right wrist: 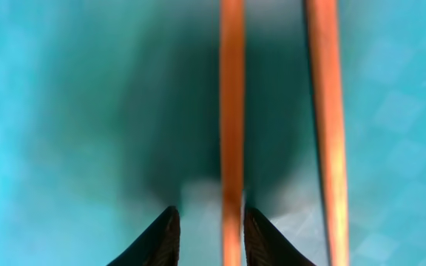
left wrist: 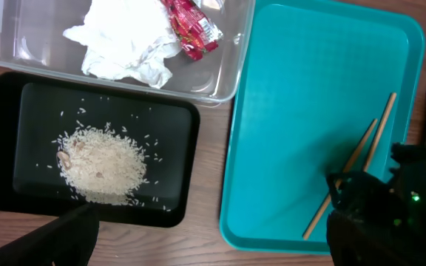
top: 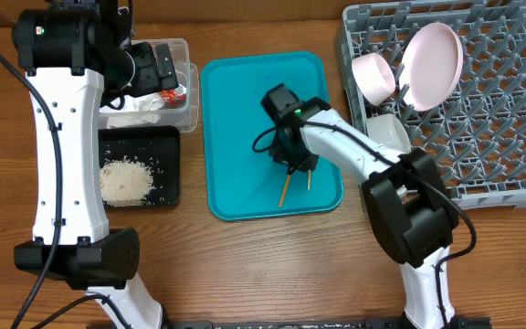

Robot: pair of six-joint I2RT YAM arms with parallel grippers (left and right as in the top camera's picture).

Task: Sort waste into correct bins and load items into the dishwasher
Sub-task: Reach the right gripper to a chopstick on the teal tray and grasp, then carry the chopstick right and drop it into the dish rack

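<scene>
I'm straddling left chopstick (right wrist: 231, 111) at frame bottom — right gripper (right wrist: 211, 216) slightly spread, not pinching | judging it light, stiff, slippery; mid-shaft hold.

Gripper (right wrist: 211, 222) straddles one chopstick (right wrist: 231, 103), seemingly unclamped; second chopstick (right wrist: 326, 111) beside, on teal tray (right wrist: 58, 111)

Matt wooden chopsticks (right wrist: 231, 89), smooth teal tray (top: 245, 110) (plastic)
</scene>
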